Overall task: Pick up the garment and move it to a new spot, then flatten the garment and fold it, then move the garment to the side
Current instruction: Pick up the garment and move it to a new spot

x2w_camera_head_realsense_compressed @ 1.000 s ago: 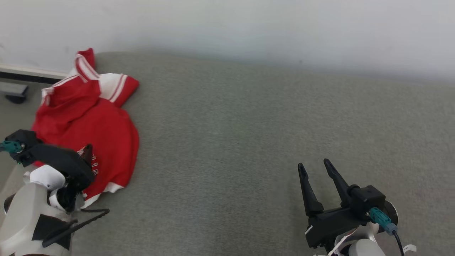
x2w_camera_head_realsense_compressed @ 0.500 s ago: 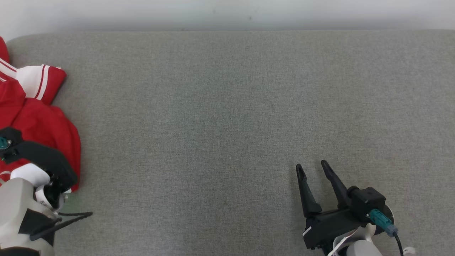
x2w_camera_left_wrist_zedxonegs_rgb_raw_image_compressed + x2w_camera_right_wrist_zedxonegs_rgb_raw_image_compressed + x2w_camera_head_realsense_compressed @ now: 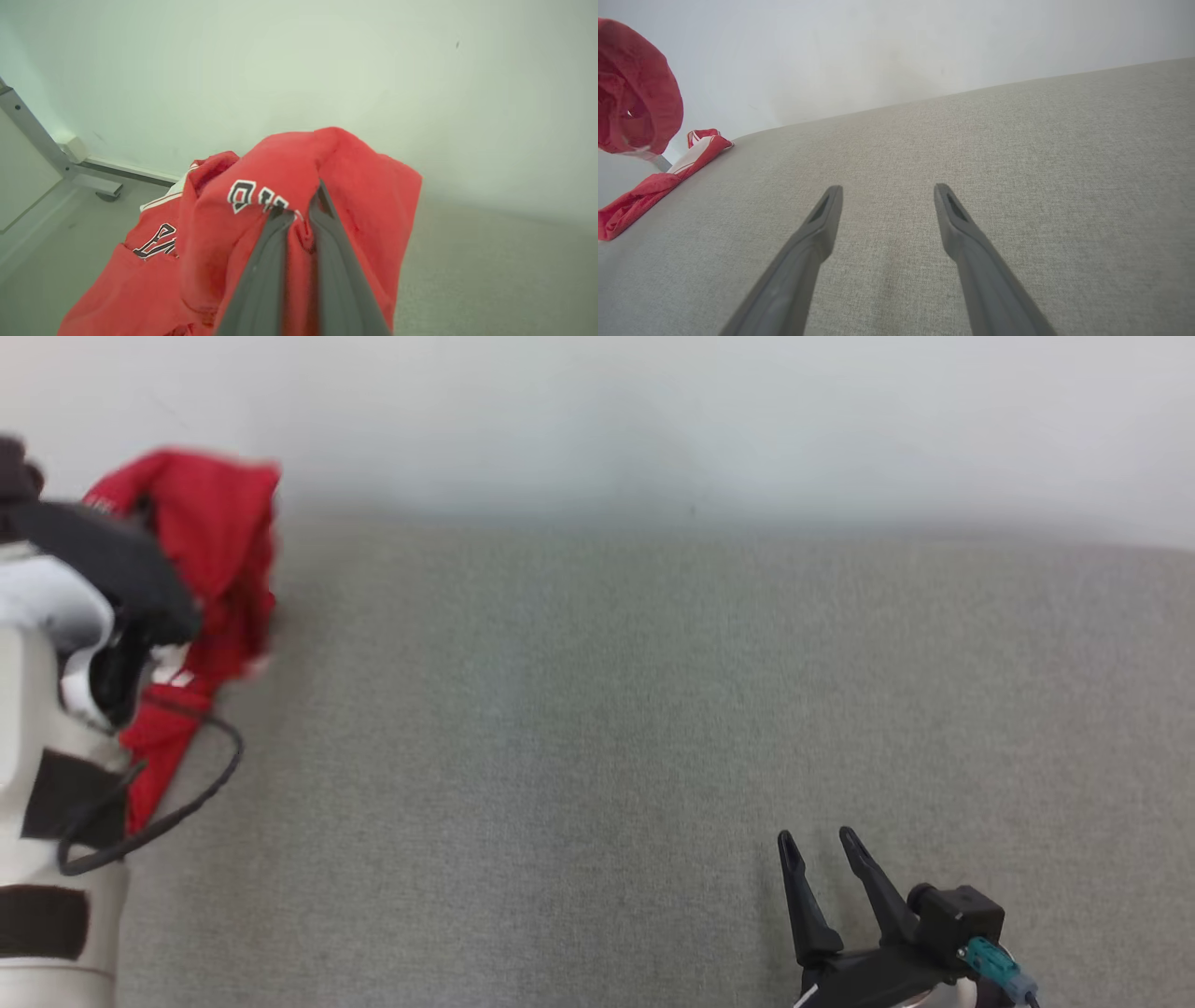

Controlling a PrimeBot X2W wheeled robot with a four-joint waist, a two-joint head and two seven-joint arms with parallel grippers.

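While the left gripper [image 3: 301,200] pinches the red garment [image 3: 373,186] aloft, the right gripper [image 3: 887,189] hangs low. Its jaws are wide open.

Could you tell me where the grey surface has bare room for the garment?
The wide middle of the grey surface, from the garment in the left gripper across to the right gripper, is bare; its left edge is crowded.

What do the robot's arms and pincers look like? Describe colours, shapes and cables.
Each pincer has two long, dark grey, tapering fingers: left pincer, right pincer. The left forearm is pale with dark bands and a looping black cable. The right pincer's black mount carries a teal connector.
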